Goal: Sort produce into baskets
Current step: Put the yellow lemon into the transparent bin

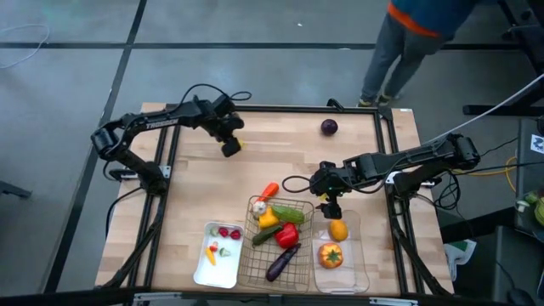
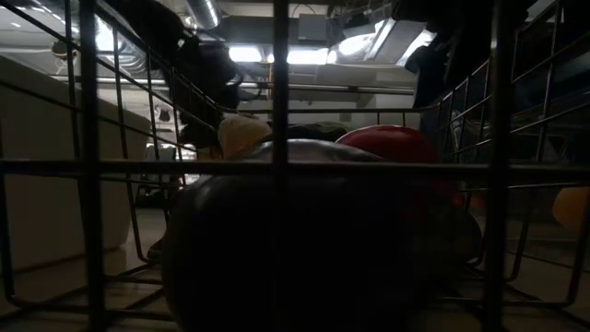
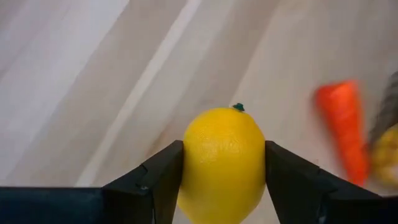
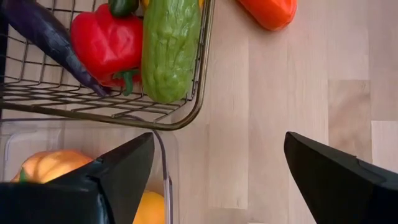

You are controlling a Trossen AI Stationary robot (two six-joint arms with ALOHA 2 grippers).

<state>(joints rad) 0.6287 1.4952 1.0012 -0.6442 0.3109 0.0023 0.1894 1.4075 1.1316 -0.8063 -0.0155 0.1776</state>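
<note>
My left gripper (image 1: 231,146) is over the far left of the table, shut on a yellow lemon (image 3: 224,163). My right gripper (image 1: 329,209) is open and empty over the far end of the clear plastic bin (image 1: 359,263), which holds an orange (image 1: 338,229) and a yellow-orange pepper (image 1: 331,255). The wire-mesh basket (image 1: 248,263) holds a red pepper (image 4: 106,43), a green cucumber (image 4: 171,46), a purple eggplant (image 1: 282,262) and a yellow pepper (image 1: 268,219). The white tray (image 1: 204,270) holds tiny red balls (image 1: 229,232). A carrot (image 1: 269,190) lies on the table beside the basket's far edge. My left gripper pinches the lemon between its two fingers, one on each side at its widest part (image 3: 186,165). The lemon's end with the small green stem (image 3: 238,107) points away from the gripper. In the left wrist view the lemon looks lifted above the table.
A dark purple round fruit (image 1: 329,127) lies near the table's far edge. A person (image 1: 408,42) stands beyond the far right corner. Bare wood lies between the two arms in the table's middle. The low view looks through the basket's wires (image 2: 277,166).
</note>
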